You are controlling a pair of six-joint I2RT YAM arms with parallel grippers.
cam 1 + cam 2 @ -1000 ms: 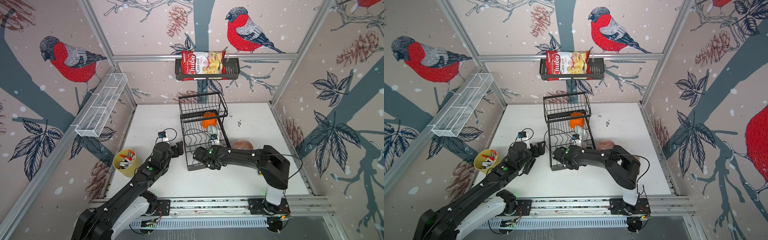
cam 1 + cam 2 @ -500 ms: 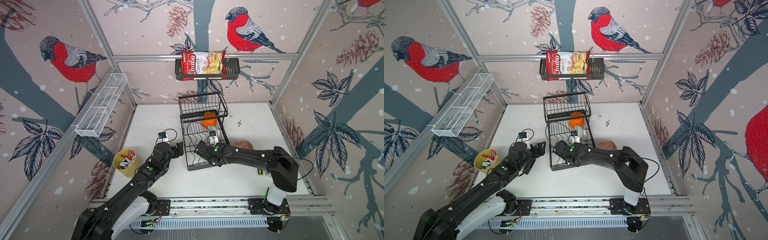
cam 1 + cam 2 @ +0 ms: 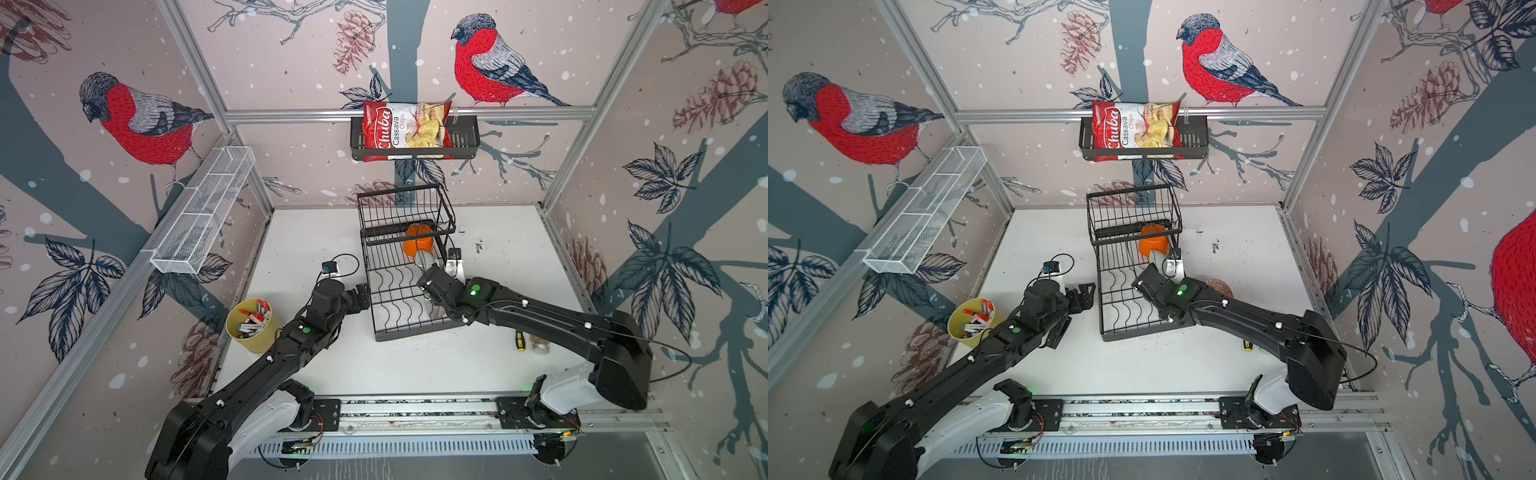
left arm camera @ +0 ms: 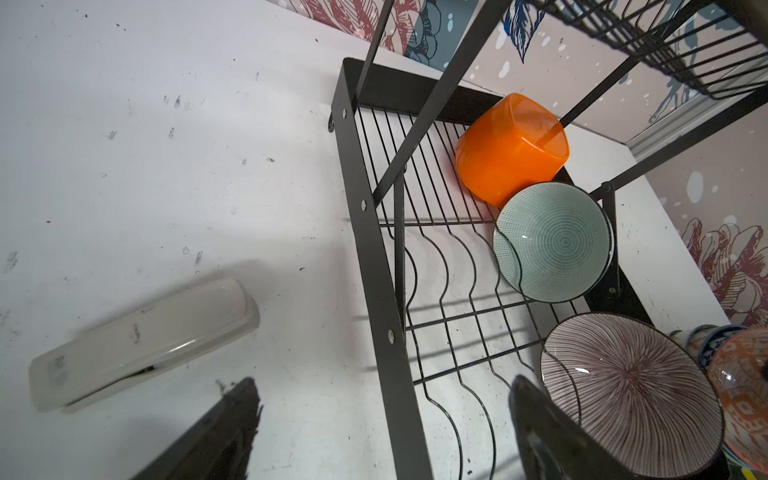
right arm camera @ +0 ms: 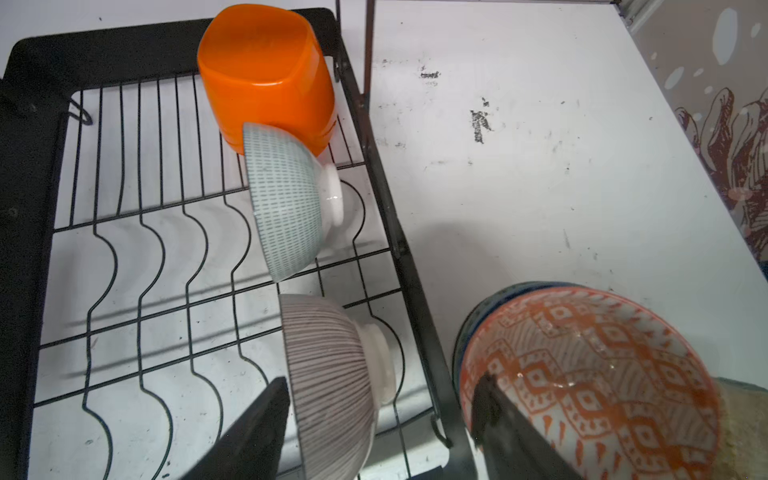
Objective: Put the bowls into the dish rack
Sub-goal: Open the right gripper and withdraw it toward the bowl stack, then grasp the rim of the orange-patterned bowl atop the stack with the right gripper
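Orange bowl (image 5: 266,75) first: it stands upside down at the far end of the dish rack (image 5: 25,208), beneath the raised basket. The pale mint bowl (image 5: 282,199) stands on edge right against it. Next along the same side of the base tray I see the grey striped bowl (image 5: 328,386), also on edge among the wavy wires.

My right gripper (image 5: 382,380) straddles that striped bowl with its jaws spread wide. One finger looks to be brushing the rim, though I can't be sure from this angle. The other stands clear of the bowl's foot, so nothing is clamped.

Just outside the rack, on the white table (image 5: 540,187), a red patterned bowl (image 5: 590,365) nests upright in a blue-rimmed bowl (image 5: 498,295), close to the rack's side rail.

On the other side, my left gripper (image 4: 384,384) hangs by the opposite rail, jaws released and fully spread, and the rail shows between its fingers on the wrist feed. A beige stapler-like thing (image 4: 141,345) lies on the table beside it. In both top views the yellow cup of pens (image 3: 249,324) stands near the left arm.
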